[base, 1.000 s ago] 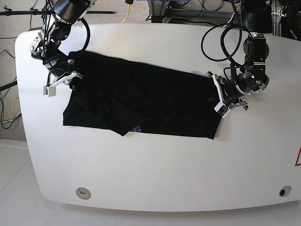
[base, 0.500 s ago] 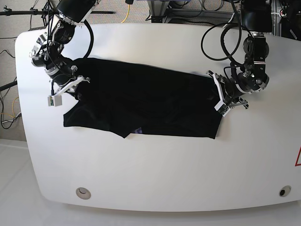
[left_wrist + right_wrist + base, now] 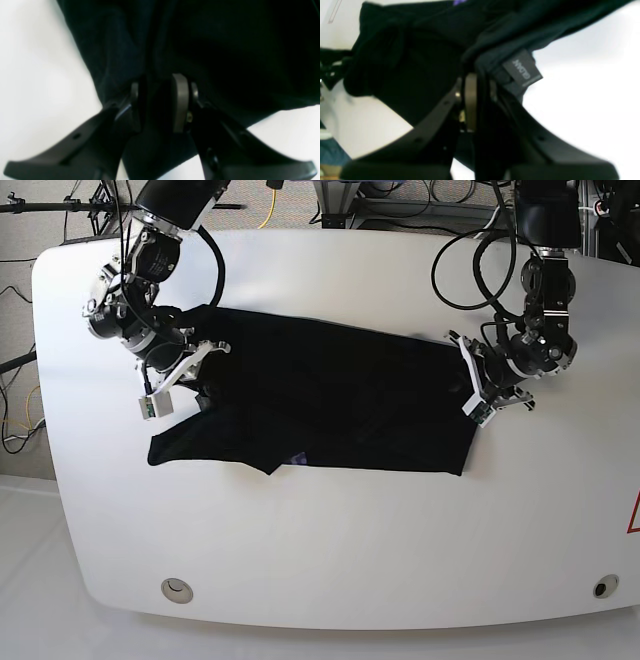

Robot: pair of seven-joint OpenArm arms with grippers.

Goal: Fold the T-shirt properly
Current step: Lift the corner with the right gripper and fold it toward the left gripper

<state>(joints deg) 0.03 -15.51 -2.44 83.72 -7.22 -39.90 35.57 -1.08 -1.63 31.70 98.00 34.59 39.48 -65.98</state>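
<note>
Ok so black T-shirt (image 3: 330,395) lies across upper half of worktop (image 3: 350,550); R claw (image 3: 481,80) pinching it, upper left; L claw (image 3: 156,80) open over its R end.

The big white table (image 3: 340,550) has lots of free room in front of the black shirt (image 3: 340,400). A hand could slide along there. Behind the shirt, the middle is free too, between the two robot arms. The right arm (image 3: 150,290) blocks one end of the shirt, and the left arm (image 3: 545,310) blocks the other.
</note>
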